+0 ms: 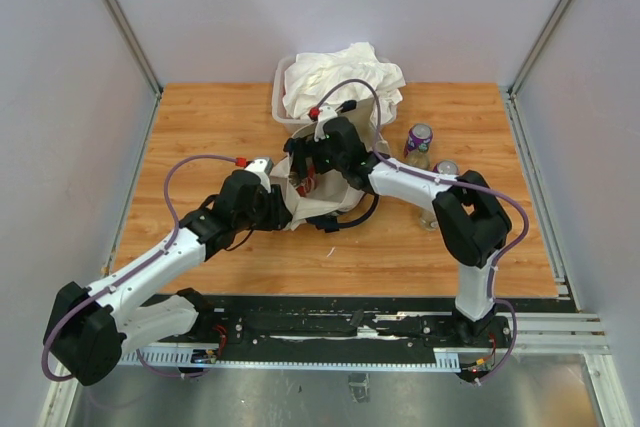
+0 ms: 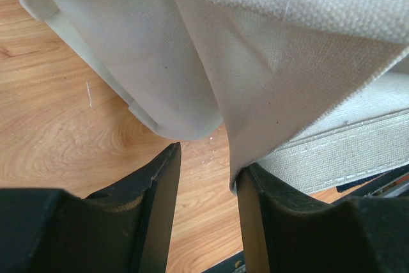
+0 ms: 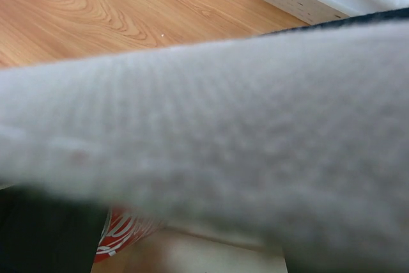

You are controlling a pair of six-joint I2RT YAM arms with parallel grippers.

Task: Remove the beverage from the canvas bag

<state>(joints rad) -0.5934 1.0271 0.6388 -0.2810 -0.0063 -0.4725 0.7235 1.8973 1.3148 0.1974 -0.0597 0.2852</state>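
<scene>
Well, the canvas bag (image 1: pixel 325 202) lies slumped at the middle of the wooden table (image 1: pixel 200 127), and both arms are crowded in on it. The left gripper (image 1: pixel 287 205) sits at the bag's 9 o'clock edge. From its wrist camera the two black fingers (image 2: pixel 160 209) stand spread, with bare wood showing in the gap between them. A hanging fold of the cream canvas (image 2: pixel 268 94) comes down onto the inner face of the finger on the 3 o'clock side of that view and touches it, while the other finger is clear of the cloth, so nothing is pinched. The right gripper (image 1: pixel 303 175) is at the bag's mouth, toward its 11 o'clock corner, and a spot of red, the beverage (image 1: pixel 304 187), shows right beside its tips inside the opening. From the right wrist a blurred band of canvas fills the middle of the view, and a red-and-white printed patch of the beverage (image 3: pixel 121 240) peeks out below it at 7 o'clock. Those jaws are spread, not closed on anything. A navy strap (image 3: pixel 383 15) crosses that view's 2 o'clock corner. At the bag's 12 o'clock stands the clear plastic tub (image 1: pixel 278 97) piled with the white cloth heap (image 1: pixel 345 72). At 2 o'clock a purple can (image 1: pixel 418 139) stands upright, with a second can (image 1: pixel 446 167) just beside it, half behind the right arm.
</scene>
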